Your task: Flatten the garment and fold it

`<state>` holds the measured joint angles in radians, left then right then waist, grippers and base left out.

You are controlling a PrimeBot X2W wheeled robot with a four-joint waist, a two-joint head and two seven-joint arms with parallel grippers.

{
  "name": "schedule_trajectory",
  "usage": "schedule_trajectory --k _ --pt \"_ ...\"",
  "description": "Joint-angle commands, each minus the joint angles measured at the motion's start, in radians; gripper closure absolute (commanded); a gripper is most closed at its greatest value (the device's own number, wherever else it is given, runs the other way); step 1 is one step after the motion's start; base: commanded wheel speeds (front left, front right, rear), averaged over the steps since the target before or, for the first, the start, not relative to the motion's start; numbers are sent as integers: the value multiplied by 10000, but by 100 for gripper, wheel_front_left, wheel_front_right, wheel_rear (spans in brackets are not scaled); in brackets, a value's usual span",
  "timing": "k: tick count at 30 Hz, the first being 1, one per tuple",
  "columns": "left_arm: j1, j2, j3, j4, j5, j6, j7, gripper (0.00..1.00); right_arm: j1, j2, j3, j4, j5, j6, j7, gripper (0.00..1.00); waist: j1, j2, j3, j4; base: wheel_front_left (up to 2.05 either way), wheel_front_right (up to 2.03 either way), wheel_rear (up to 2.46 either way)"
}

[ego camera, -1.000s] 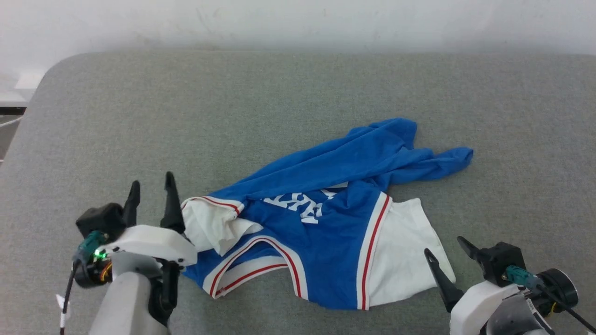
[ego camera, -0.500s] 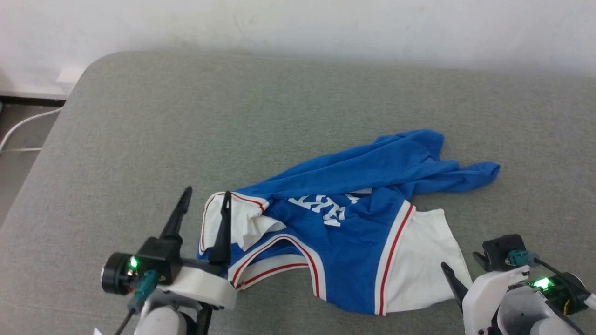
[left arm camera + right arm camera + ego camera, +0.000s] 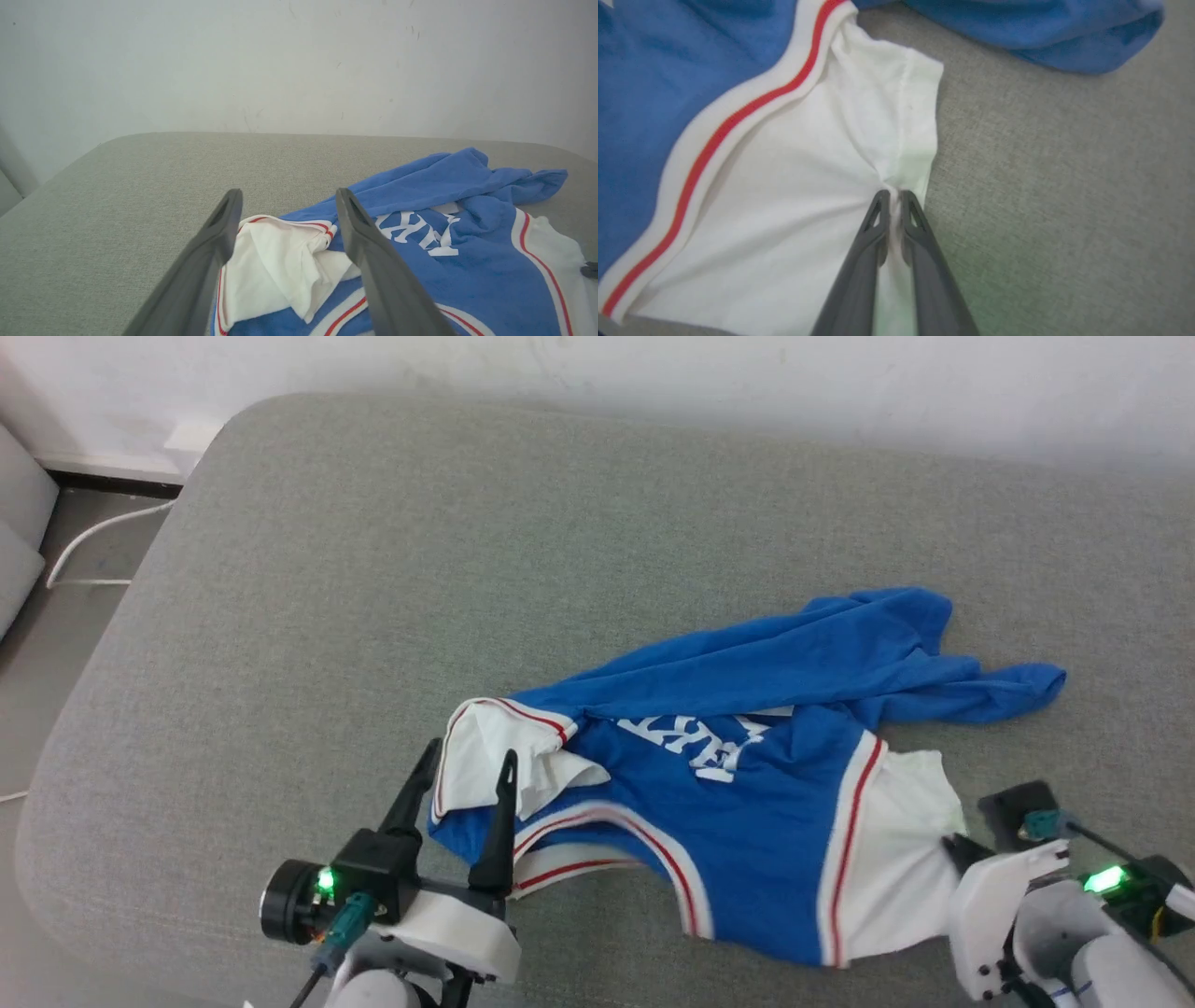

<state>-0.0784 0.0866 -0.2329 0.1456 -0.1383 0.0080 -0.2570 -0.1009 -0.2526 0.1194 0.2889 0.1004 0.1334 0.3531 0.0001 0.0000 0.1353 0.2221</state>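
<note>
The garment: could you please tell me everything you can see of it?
The garment is a soft royal-blue jersey shirt with white sleeves, red-and-white trim and partly hidden white lettering. It lies crumpled on the cushion, its blue body bunched toward the right. The right gripper pinches one white sleeve's edge; the open left gripper straddles the other, crumpled sleeve.

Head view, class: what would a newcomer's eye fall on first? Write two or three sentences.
A crumpled blue jersey with red-and-white trim lies mid-right on the grey cushion. The right tool is pinched shut on the edge of its white sleeve. The left tool stands open at the other, bunched sleeve.
</note>
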Motion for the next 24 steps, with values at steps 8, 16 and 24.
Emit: schedule_trajectory --k 8,16,24 --pt "-43 -193 -147 265 6 -147 -47 0 -843 -921 -1209 445 -739 -27 -657 100 -1 0 -92 -310 0 0 0" --pt "-133 -233 -492 825 -175 -430 316 0 -663 -615 -1524 467 -670 -27 -1377 0 -1 0 -107 -599 0 0 0" --pt "230 -5 -1028 502 -479 -770 2991 0 66 51 -2247 -459 -623 -27 -2104 0 -1 0 -213 -977 0 0 0"
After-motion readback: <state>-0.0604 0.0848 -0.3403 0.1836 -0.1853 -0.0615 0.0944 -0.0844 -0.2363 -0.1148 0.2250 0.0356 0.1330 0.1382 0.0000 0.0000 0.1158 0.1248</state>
